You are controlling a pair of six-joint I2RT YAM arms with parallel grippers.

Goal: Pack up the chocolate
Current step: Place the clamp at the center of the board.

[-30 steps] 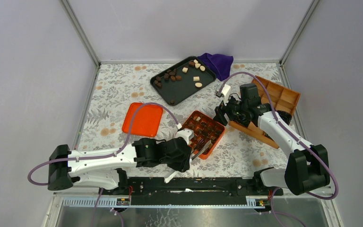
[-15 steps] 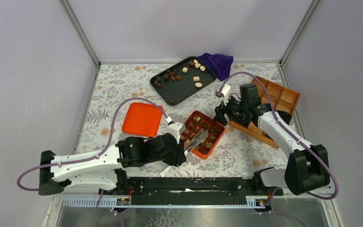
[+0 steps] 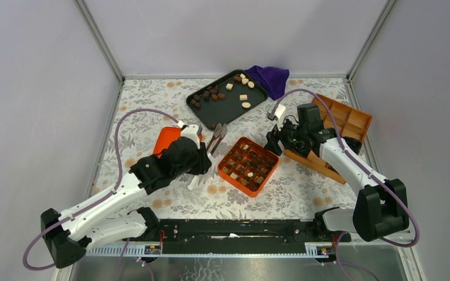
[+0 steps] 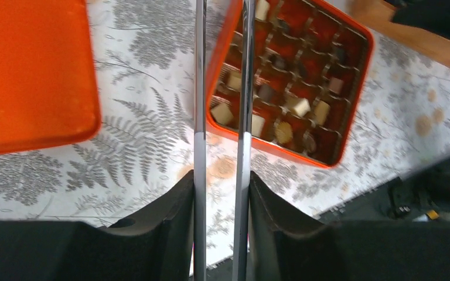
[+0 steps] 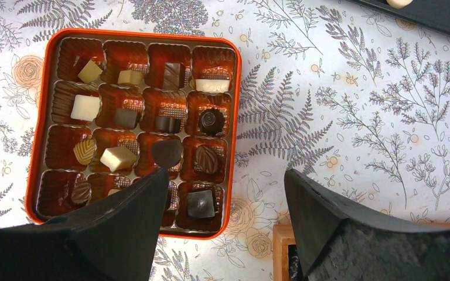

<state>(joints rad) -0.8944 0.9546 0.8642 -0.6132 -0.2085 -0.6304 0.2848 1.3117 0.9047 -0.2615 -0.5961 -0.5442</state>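
Observation:
Loose chocolate (image 3: 214, 93) in brown and cream lies on a black tray (image 3: 258, 93) at the back. More pieces (image 5: 85, 108) fill cells of the orange box (image 3: 272, 165) (image 4: 351, 93) (image 5: 38, 117) mid-table. My left gripper (image 3: 202, 151) (image 4: 221, 178) is shut on metal tongs (image 3: 215, 136) (image 4: 200, 88). Their arms point toward the tray's near edge, left of the box. Their tips are cut off in the left wrist view. My right gripper (image 3: 275, 140) (image 5: 227, 167) hangs open and empty over the box's right edge.
An orange lid (image 3: 173, 149) (image 4: 32, 70) lies left of the box, partly under my left arm. A wooden compartment box (image 3: 343, 120) (image 5: 281, 246) stands at the right. A purple cloth (image 3: 269, 78) sits behind the tray.
My left arm has swung left and away from me, carrying the tongs out of the orange box to its left side, toward the tray. The right arm has not moved.

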